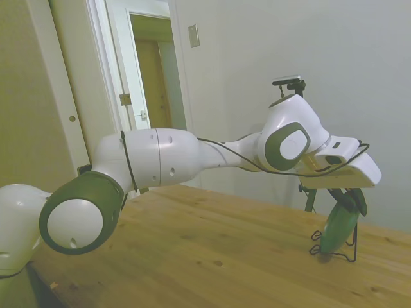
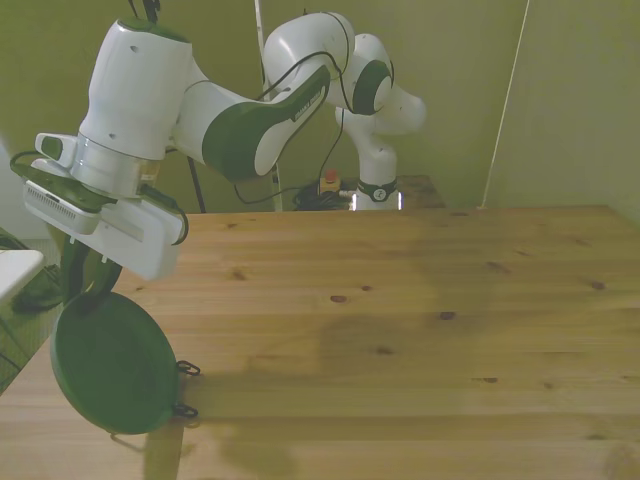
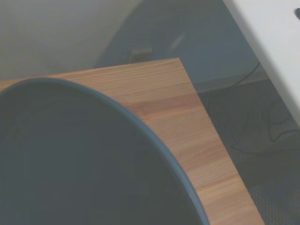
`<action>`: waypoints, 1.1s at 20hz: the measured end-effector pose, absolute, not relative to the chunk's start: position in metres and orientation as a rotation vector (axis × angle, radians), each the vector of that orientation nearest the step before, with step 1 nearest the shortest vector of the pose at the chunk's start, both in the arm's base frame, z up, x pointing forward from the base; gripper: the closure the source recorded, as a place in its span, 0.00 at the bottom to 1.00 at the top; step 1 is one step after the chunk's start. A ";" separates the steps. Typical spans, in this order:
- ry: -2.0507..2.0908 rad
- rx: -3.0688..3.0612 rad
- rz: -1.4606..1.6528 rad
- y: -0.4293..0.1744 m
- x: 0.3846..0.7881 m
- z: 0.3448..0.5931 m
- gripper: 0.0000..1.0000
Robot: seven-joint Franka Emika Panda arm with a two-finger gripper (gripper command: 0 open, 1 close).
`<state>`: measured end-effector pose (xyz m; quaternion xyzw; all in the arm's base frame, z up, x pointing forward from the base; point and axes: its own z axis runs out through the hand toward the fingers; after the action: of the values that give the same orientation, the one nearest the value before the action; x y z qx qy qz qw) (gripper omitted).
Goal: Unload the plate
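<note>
The dark-green plate (image 1: 338, 229) stands on its edge in a thin black wire stand (image 1: 350, 251) near the table's corner. In the front view the plate (image 2: 108, 362) is at the lower left, and the stand's wire feet (image 2: 186, 370) poke out beside it. My gripper (image 1: 350, 201) hangs straight above the plate, its two dark fingers closed against the top rim. The front view shows the gripper (image 2: 87, 285) pinching that rim from both faces. The plate (image 3: 79, 164) fills much of the wrist view.
The table's corner (image 3: 187, 117) and side edge lie right beside the plate, with floor and cables beyond. A white object (image 2: 15, 268) sits off the table at the front view's left. A red button box (image 2: 330, 181) stands behind the far edge.
</note>
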<state>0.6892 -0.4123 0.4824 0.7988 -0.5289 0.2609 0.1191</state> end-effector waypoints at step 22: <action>-1.554 2.464 0.920 -0.296 0.702 0.604 1.00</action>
<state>0.7021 -0.2963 0.6037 0.8058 -0.5082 0.3009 0.0431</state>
